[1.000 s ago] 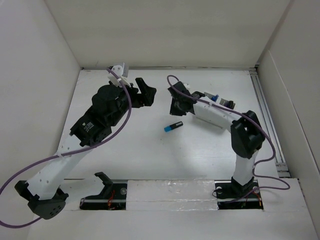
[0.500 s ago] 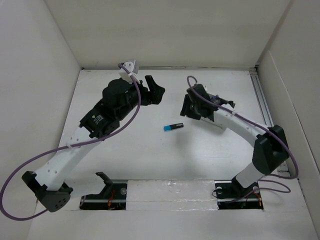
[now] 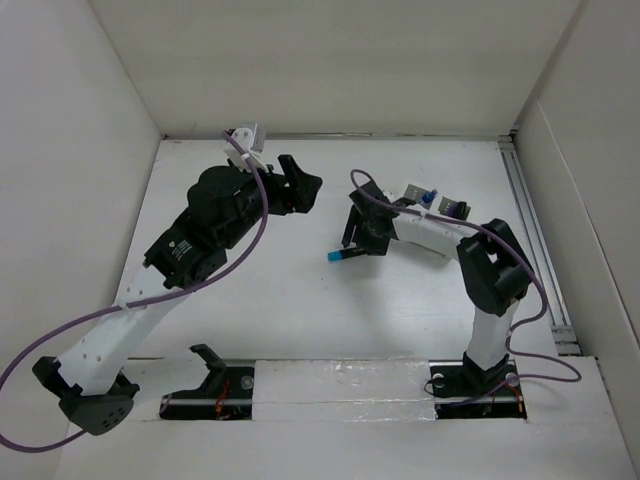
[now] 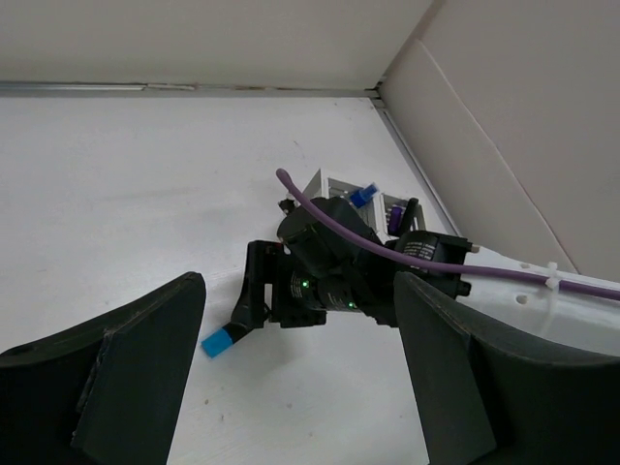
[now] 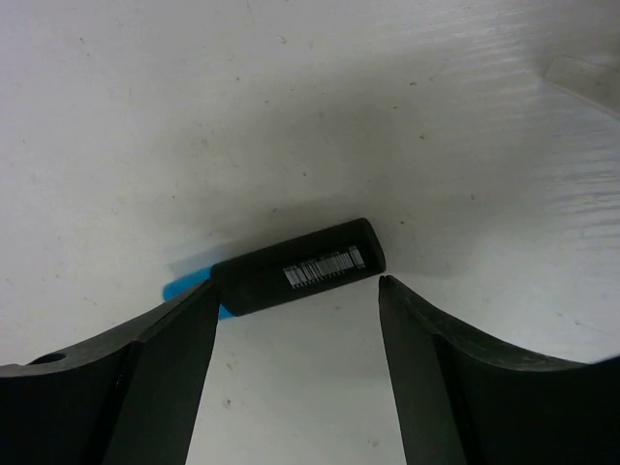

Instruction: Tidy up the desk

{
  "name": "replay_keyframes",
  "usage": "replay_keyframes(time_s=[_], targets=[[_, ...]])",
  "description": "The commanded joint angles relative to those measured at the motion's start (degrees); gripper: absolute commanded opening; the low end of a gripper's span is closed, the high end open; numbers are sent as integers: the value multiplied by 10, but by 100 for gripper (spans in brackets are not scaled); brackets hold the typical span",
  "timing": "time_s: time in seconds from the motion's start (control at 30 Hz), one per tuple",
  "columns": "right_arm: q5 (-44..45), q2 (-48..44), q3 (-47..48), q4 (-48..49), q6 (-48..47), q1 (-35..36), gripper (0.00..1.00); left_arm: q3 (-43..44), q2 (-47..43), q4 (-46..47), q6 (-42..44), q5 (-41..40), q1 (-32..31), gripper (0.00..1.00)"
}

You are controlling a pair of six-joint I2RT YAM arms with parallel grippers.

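The right gripper (image 5: 296, 295) hangs low over the marker (image 5: 295, 266) with its jaws spread wide and the marker between them, not yet gripped. One finger sits by the marker's blue cap and the other just off its black butt end. I can't tell whether the finger by the cap is touching it.

From where I stand, the jaws look lined up more along the marker's length than across it. Closing like that would pinch it end to end, which looks a poor hold. I'd turn the wrist and take the barrel across its middle, about where the barcode label is.

The marker looks light and stiff, with a smooth round barrel, so it should not crush. It could roll or squirt out of a glancing pinch.

The desk (image 3: 300, 310) lies directly under the marker and runs out wide on every side of it. It is flat, matte and hard, and it won't give if the fingertips press down, so the descent wants care.

Beyond the marker and off to its right stands the pen holder (image 3: 425, 197), well apart from it, with a blue item and a purple item in its slots. That is probably where the marker belongs.

To the marker's left and farther back, the left gripper (image 3: 303, 176) hovers with its jaws apart, holding nothing.
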Motion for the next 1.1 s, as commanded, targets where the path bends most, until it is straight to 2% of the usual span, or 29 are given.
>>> replay_keyframes(time_s=[0.0,0.3,0.4,0.53,0.6,0.77,1.0,1.07], targets=[[-3,20,26,29,50,8,71,-4,-19,11,23,-9,-1,75],[9,61,57,19,77,8,68,-5,-31,5,54,-34,-1,76],[21,92,96,3,64,8,67,-8,-29,7,54,-34,-1,76],[64,140,168,-63,29,8,54,-6,-27,9,55,-40,-1,76],[80,149,193,-78,20,8,44,-3,-27,10,56,-47,-1,76],[136,175,222,-126,-24,20,45,1,-29,13,62,-57,-1,76],[146,169,220,-134,-68,43,57,1,-29,24,67,-69,-1,76],[143,172,227,-143,-70,48,57,1,-28,24,68,-70,-1,76]])
